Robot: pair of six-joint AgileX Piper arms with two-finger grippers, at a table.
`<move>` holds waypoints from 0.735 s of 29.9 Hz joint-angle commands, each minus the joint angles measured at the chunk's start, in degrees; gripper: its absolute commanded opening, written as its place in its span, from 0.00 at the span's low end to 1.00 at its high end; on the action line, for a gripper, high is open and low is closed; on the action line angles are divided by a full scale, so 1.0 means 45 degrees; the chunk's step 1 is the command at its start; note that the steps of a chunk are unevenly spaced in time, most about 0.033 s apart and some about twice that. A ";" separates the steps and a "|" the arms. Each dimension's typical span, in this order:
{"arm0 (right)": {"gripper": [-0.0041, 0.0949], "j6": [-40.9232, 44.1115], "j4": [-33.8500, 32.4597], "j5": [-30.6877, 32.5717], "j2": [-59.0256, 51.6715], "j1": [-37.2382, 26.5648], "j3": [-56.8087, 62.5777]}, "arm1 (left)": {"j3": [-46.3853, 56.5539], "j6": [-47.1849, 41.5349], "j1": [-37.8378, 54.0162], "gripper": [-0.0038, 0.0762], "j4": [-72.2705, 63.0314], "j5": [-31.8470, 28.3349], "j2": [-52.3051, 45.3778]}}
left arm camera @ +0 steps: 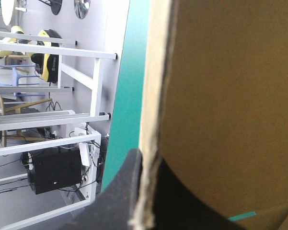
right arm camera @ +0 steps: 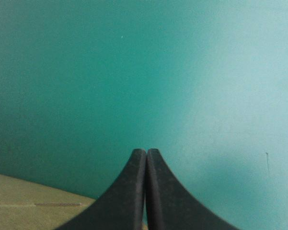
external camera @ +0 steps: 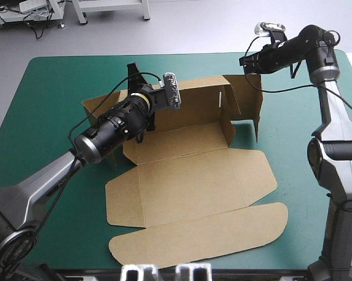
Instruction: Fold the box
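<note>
box [external camera: 181,140] sits mid-table on the teal-green cover [external camera: 41,129], partly up: far wall [external camera: 199,93] raised along its 12 o'clock side, right side wall [external camera: 249,99] standing at about 2 o'clock, base flat in the middle, lid panel [external camera: 187,187] and rounded tuck flap [external camera: 199,237] lying flat toward 6 o'clock. left arm hides most of the 9 o'clock side, can't tell how far that wall is up

left gripper [external camera: 135,75] is at roughly 10 o'clock of the box, clamped on the top edge of the far wall. its wrist view shows the board edge sandwiched between the two black fingers. right gripper [external camera: 246,61] is pinched closed on nothing, hovering over the cover just past the box's 1 o'clock corner; its wrist view shows cover plus a sliver of board near the fingers

handling, my read: light board, stiff across a panel, hinges freely only on the scored creases. nothing weighs it down, so a push on one wall will likely slide or swing the whole sheet unless the other arm pins it. raised walls will probably spring back until tabs are tucked. edges crush if squeezed hard

where to grab: thin edge pinch close to a crease or corner, not mid-panel where it bows. for the right side wall I'd take the top edge near the 1 o'clock corner, with the left's hold on the far wall as anchor
</note>
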 commanded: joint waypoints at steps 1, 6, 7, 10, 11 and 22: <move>0.02 -0.0172 0.0526 0.0285 -0.0963 -0.0091 -0.0106 | -0.0362 -0.0197 -0.0060 0.04 0.0786 -0.0705 -0.0633; 0.02 -0.0385 0.0609 0.0305 -0.1303 0.0056 0.0819 | -0.0362 -0.0384 -0.0060 0.03 0.0760 -0.0615 -0.0607; 0.02 -0.0479 0.0665 0.0305 -0.1400 0.0130 0.1082 | -0.0362 -0.0384 -0.0060 0.04 0.0760 -0.0580 -0.0606; 0.02 -0.0743 0.0762 0.0305 -0.1631 0.0284 0.1781 | -0.0362 -0.0384 -0.0060 0.04 0.0734 -0.0530 -0.0606; 0.02 -0.0873 0.0831 0.0305 -0.1695 0.0284 0.1965 | -0.0362 -0.0384 -0.0060 0.04 0.0734 -0.0507 -0.0579; 0.02 -0.2878 0.2081 0.0281 -0.2463 0.0344 0.4553 | -0.0362 -0.0358 -0.0060 0.04 0.0730 -0.0377 -0.0107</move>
